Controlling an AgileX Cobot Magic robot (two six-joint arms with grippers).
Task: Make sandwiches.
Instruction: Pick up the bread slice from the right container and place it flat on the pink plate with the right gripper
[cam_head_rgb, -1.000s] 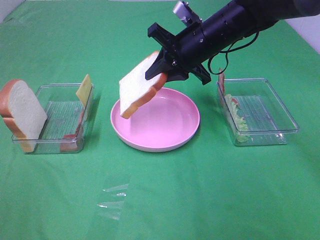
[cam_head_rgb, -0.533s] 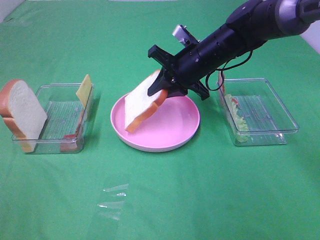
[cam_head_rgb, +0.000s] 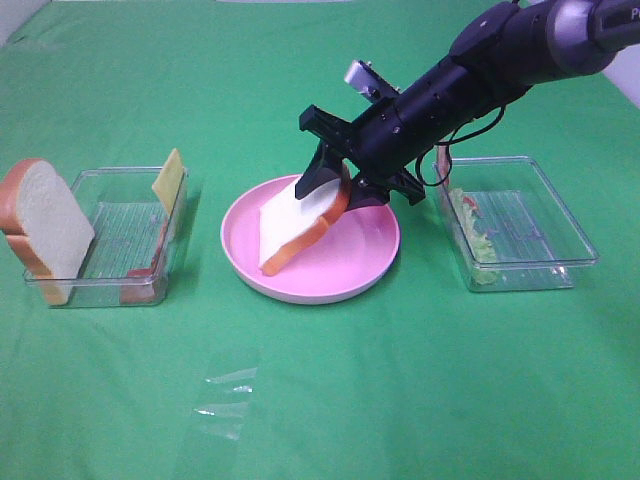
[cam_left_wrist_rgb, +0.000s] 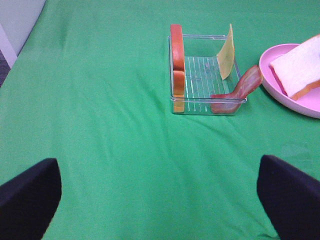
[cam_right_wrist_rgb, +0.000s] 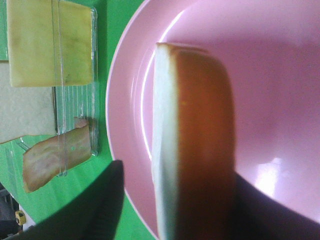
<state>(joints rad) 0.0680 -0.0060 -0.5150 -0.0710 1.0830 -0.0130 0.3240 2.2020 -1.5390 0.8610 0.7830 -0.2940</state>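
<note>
The right gripper (cam_head_rgb: 338, 180) is clamping a tilted bread slice (cam_head_rgb: 295, 222) by its upper edge, with the slice's lower corner sitting low inside the pink plate (cam_head_rgb: 375, 262). The left gripper (cam_left_wrist_rgb: 160, 197) is hovering over the green cloth (cam_left_wrist_rgb: 100, 125), jaws spread wide, holding nothing.

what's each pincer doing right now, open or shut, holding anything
left pincer: open, empty, fingers wide apart.
right pincer: shut on the bread slice, which is tilted over the pink plate.
</note>
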